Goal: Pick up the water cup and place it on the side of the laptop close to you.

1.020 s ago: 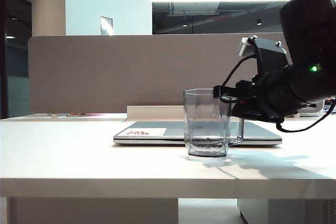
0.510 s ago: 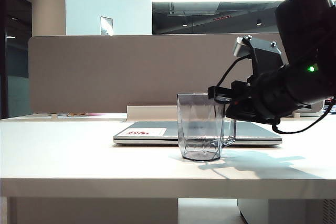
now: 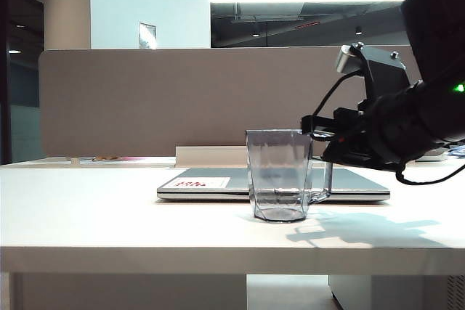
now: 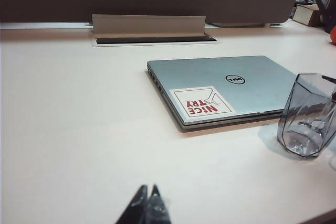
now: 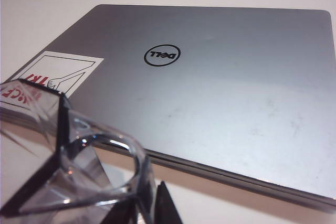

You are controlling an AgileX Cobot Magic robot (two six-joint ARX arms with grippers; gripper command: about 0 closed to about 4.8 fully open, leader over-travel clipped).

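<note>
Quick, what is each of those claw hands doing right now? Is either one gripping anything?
Left gripper: jaws shut, holding nothing, well away from the laptop.
Right gripper: beside the water cup, which stands on the table; cannot tell whether it grips.

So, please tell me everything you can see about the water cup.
The water cup is a clear mug of blue-grey tinted plastic, as it looks, with faceted sides, a narrower base and a squarish loop handle on the side toward the right arm. It seems empty. It stands upright on the white table, just in front of the closed laptop, on the near side. The right claw is at the rim on the handle side; whether it touches the cup cannot be told.
</note>
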